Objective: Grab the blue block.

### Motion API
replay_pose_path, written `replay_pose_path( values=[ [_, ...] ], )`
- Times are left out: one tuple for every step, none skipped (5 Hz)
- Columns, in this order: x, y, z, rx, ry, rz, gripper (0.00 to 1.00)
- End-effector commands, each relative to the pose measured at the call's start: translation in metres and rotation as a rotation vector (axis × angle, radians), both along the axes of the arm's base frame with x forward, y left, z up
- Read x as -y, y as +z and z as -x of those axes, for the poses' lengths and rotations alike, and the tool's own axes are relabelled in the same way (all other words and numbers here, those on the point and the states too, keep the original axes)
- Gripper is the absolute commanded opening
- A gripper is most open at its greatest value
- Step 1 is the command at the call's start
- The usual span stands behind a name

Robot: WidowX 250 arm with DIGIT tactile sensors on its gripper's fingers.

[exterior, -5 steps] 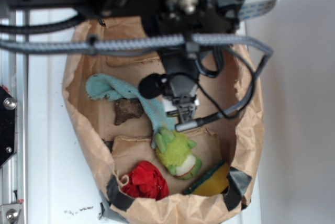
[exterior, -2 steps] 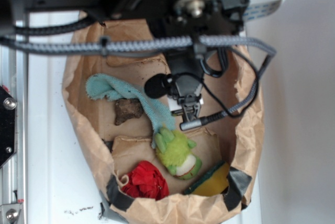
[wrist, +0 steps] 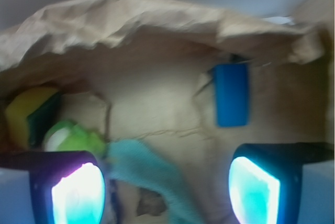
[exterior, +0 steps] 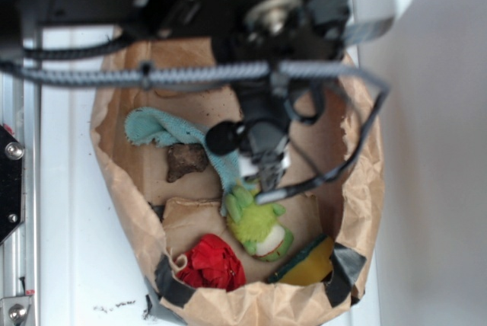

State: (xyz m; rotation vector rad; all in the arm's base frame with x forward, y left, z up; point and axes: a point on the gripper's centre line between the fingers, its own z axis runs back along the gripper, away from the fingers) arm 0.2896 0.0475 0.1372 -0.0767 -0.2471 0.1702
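Lying ahead of the spread, empty gripper [wrist: 166, 187], the blue block [wrist: 232, 95] sits right of centre.

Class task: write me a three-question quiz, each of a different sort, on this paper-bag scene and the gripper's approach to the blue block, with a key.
1. True or false: the gripper holds the blue block.
2. In the wrist view, what lies between the gripper's fingers? A) teal cloth B) red toy C) yellow sponge
3. Fill in: in the wrist view the blue block lies against the crumpled brown ____.

Key: 1 false, it lies apart, ahead of the open fingers; 2 A; 3 paper bag.
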Motion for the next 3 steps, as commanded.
replay_pose_path(
  values=[
    [-0.016, -0.023, -0.011, -0.015, 0.024, -0.027, 1.00],
    [-0.029, -0.043, -0.028, -0.027, 0.092, -0.092, 1.00],
    [-0.036, -0.046, -0.022, -0.030, 0.099, -0.111, 1.00]
  ],
)
